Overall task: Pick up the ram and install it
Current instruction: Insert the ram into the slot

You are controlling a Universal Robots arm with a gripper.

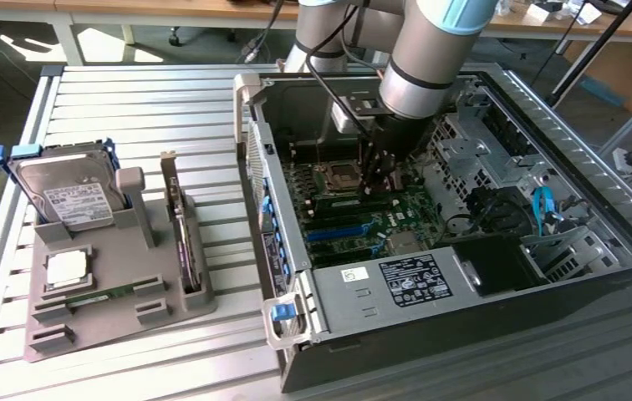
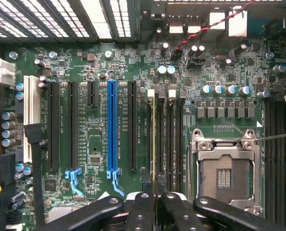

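Observation:
My gripper [image 1: 381, 171] reaches down into the open computer case [image 1: 293, 351], just above the motherboard [image 1: 349, 213]. In the wrist view the gripper [image 2: 153, 199] is shut on the ram [image 2: 153, 144], which I see edge-on as a thin pale line. The stick hangs in line with the row of long black memory slots [image 2: 168, 139], between the expansion slots and the open processor socket [image 2: 225, 168]. I cannot tell whether its lower edge touches a slot.
A grey tray [image 1: 171, 305] at the exterior view's left holds a hard drive [image 1: 71, 196], a dark expansion card [image 1: 186, 242], a square silver chip [image 1: 68, 267] and a green stick [image 1: 104, 294]. Case walls, drive cages [image 1: 483, 159] and the power supply [image 1: 411, 280] hem the arm in.

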